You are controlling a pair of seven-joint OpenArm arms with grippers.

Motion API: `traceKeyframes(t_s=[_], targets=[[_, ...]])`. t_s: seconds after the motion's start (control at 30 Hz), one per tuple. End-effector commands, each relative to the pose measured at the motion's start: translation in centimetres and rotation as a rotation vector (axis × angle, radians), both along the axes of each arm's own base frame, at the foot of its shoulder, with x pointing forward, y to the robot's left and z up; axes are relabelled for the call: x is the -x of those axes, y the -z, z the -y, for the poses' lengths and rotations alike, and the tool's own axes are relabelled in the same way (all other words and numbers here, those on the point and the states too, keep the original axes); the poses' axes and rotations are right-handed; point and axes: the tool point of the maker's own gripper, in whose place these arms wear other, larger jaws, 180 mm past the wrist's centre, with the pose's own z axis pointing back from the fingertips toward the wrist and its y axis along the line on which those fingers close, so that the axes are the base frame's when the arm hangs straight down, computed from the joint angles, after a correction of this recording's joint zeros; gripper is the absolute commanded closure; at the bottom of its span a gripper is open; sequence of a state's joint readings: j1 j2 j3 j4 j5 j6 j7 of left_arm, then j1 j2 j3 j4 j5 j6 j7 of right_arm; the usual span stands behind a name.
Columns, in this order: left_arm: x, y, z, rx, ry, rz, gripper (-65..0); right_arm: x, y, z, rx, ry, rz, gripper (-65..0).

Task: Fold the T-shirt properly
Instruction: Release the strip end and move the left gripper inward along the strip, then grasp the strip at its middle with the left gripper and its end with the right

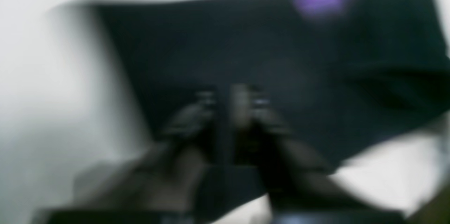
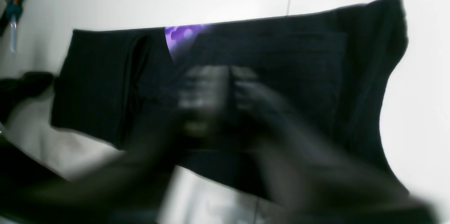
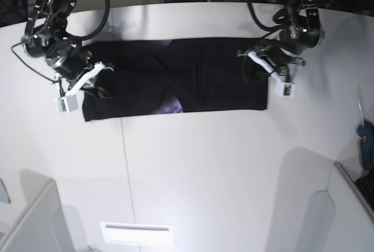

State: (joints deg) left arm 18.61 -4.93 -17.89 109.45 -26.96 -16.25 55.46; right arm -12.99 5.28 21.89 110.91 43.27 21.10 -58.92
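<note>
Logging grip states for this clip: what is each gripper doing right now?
Left gripper: closed, over the T-shirt; holding nothing.
Right gripper: nearly closed; too blurred to tell whether it is moving.

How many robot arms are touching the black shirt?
0. One arm's gripper, the right gripper, is over the T-shirt at its left end in the base view; the left gripper is over its right end. Neither really touches it.

T-shirt | black, folded into long band | flat | purple print peeking
</note>
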Motion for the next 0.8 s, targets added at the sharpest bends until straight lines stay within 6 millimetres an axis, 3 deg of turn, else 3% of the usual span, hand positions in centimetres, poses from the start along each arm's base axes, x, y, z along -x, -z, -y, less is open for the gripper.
traceKeyframes(t_s=[0.0,0.07,0.1,0.23,0.37,0.53,0.77], targets=[[-0.8,-1.4,-1.4,-0.002,-0.032,0.059,0.0,-0.9,-1.3,1.1,0.009,0.022,0.045,-29.4],[-0.2,-1.7,-4.7,-0.057,-0.088,0.057,0.0,-1.2,-1.3,2.3,0.020,0.046,0.025,-43.7],[0.3,-1.8,-6.1,-0.089,-0.096,0.052,0.0,-1.4,-1.0,3.1,0.019,0.065,0.008,-47.6],[1.3,-2.3,-9.2,-0.181,-0.056,0.051,0.0,-2.4,1.0,6.2,0.003,0.120,-0.076,-46.1],[2.5,-0.9,-11.7,-0.184,-0.117,0.004,0.0,-3.2,2.8,7.8,-0.010,0.139,-0.133,-45.5],[2.7,0.5,-12.1,-0.155,-0.147,0.008,0.0,-2.7,4.6,8.7,-0.022,0.148,-0.199,-45.8],[2.7,3.2,-10.6,-0.159,-0.085,-0.017,0.0,-2.2,7.5,7.3,-0.018,0.081,-0.268,-45.6]])
